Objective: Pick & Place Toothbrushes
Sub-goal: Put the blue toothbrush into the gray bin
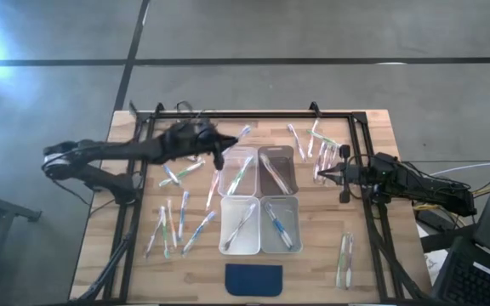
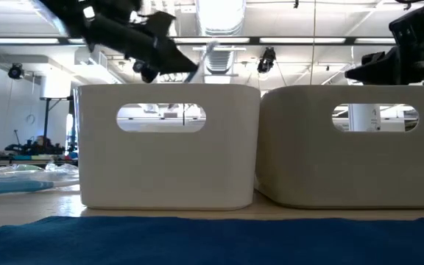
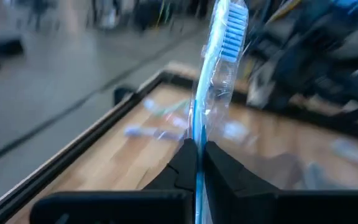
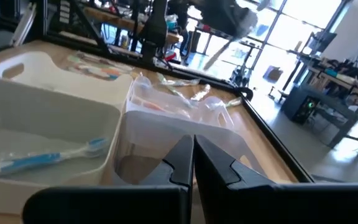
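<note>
Your left arm carried one toothbrush above the bins.
Your left end effector (image 3: 196,155) was clamped on a thin blue-bristled toothbrush in clear wrap (image 3: 215,74), just beyond the four rectangular plastic bins (image 1: 259,201). Other thin wrapped toothbrushes (image 1: 173,223) lay scattered on the wooden bench (image 1: 313,272). Your right end effector (image 1: 342,177) waited, fingers together and empty, beside the bins.

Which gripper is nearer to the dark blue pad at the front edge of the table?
Right, by a little. The right gripper waits shut beside the bins, diagonally behind the blue pad. The left gripper, shut on a blue toothbrush, is farther back, above the rear left bin.
</note>
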Robot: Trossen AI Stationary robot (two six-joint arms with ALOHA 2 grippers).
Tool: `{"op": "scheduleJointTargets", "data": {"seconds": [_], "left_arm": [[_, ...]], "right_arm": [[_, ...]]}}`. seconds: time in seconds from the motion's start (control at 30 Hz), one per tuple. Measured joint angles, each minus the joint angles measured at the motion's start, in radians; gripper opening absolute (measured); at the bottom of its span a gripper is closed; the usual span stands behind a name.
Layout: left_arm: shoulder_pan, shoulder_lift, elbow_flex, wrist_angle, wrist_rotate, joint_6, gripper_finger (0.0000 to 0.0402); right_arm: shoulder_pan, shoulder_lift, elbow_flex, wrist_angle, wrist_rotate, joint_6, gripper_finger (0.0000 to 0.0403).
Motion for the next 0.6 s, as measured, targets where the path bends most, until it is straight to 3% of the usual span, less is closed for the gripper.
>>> {"op": "scheduleJointTargets", "data": {"seconds": [0.13, 0.27, 0.43, 0.6], "left_arm": [[-0.048, -0.014, -0.177, 0.371, 0.0, -0.005, 0.0015], [-0.085, 0.0, -0.298, 0.658, 0.012, 0.003, 0.0016], [-0.133, 0.005, -0.35, 0.82, 0.063, 0.085, 0.0016], [-0.192, 0.005, -0.333, 0.854, 0.131, 0.178, 0.0016]], "right_arm": [[0.0, 0.001, 0.0, 0.064, -0.004, 0.018, 0.0008], [0.001, 0.005, -0.002, 0.216, -0.019, 0.138, 0.0008], [0.002, 0.059, -0.007, 0.524, -0.02, 0.352, 0.0008], [0.003, 0.186, -0.005, 0.578, -0.021, 0.434, 0.0008]]}}
